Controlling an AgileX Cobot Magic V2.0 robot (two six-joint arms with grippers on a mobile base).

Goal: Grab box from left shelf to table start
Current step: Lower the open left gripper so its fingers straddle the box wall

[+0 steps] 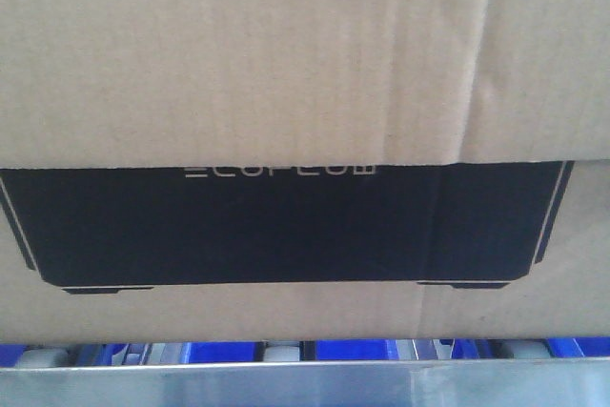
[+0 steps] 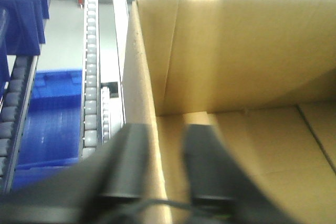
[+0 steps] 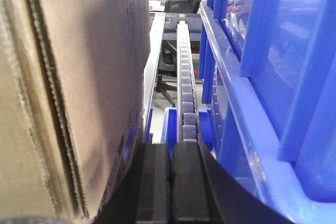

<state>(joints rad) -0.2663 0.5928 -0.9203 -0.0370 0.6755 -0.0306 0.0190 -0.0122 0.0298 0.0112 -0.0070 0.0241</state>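
Both claws flank the box, which fills the front view and sits on the roller counter, near its front edge. Left claw is spread astride the box's left wall, one finger inside, one outside. Right claw is pressed together and empty, just outside the right wall, next to a blue bin. Left looks better placed to pinch.

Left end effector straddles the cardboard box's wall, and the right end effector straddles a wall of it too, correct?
Only the left end effector does, with one finger inside the cardboard box and one outside. The right wrist view shows the right end effector outside the box, fingers together, between its wall and the blue bin.
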